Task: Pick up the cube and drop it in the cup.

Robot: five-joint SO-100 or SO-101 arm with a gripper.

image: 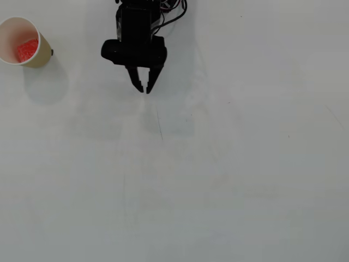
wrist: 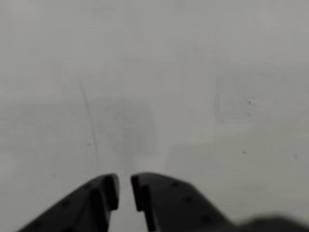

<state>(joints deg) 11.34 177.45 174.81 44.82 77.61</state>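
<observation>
The cream-white paper cup (image: 34, 50) stands at the top left of the overhead view. The small red cube (image: 26, 50) lies inside it, on the cup's bottom. My black gripper (image: 144, 89) is near the top centre of the overhead view, well to the right of the cup, with its fingertips almost together and nothing between them. In the wrist view the gripper (wrist: 124, 191) shows at the bottom edge with only a narrow gap between the fingers, over bare table. The cup and cube are out of the wrist view.
The white table (image: 218, 174) has a thin dark scratch (image: 159, 123) just below the gripper. The arm's black body and cables (image: 136, 27) sit at the top edge.
</observation>
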